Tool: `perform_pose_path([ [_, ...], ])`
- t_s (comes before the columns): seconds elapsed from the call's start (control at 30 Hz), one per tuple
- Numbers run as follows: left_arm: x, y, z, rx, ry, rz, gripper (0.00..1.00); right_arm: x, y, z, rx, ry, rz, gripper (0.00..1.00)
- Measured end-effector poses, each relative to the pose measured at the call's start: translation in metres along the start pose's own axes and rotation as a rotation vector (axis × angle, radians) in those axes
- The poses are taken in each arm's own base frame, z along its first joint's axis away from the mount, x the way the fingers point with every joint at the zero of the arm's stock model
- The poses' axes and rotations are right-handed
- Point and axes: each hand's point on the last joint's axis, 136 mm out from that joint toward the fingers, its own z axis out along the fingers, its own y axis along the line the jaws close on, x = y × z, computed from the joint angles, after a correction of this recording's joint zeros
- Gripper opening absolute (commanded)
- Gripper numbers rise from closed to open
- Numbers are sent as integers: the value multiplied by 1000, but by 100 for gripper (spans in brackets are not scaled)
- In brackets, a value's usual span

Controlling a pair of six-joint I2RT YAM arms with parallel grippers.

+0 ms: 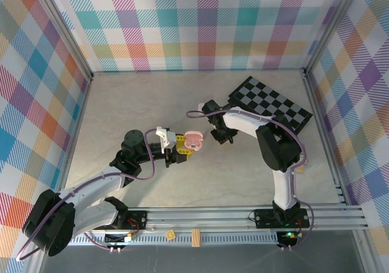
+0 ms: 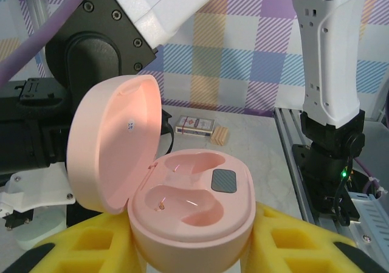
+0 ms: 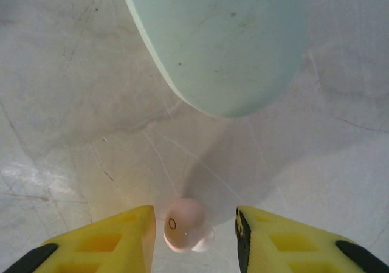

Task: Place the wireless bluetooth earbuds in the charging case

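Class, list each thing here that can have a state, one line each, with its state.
pink charging case, lid open, both wells empty
left end effector, shut on the pink charging case
pink earbud, lying on the table, not gripped
right end effector, open, straddling the pink earbud
mint green case, on the table, lid unclear

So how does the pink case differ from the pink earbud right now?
The pink charging case is gripped in the left tool, lid open, wells empty; the pink earbud lies on the table between the right tool's open fingers, ungripped. The earbud is far smaller than the case. Both are pink.
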Motion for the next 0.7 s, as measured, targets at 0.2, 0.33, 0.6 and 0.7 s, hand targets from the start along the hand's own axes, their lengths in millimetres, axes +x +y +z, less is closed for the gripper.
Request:
perform_pose_path([
  [0.2, 0, 0, 0, 0, 1, 1, 37, 2, -2, 4, 34, 16, -15, 36],
  [0.33, 1, 0, 0, 0, 3, -1, 37, 2, -3, 4, 46, 19, -18, 32],
  [0.6, 1, 0, 0, 0, 5, -3, 37, 1, -4, 6, 68, 28, -34, 25],
  [0.7, 2, 0, 0, 0, 8, -5, 37, 1, -5, 5, 77, 27, -42, 23],
])
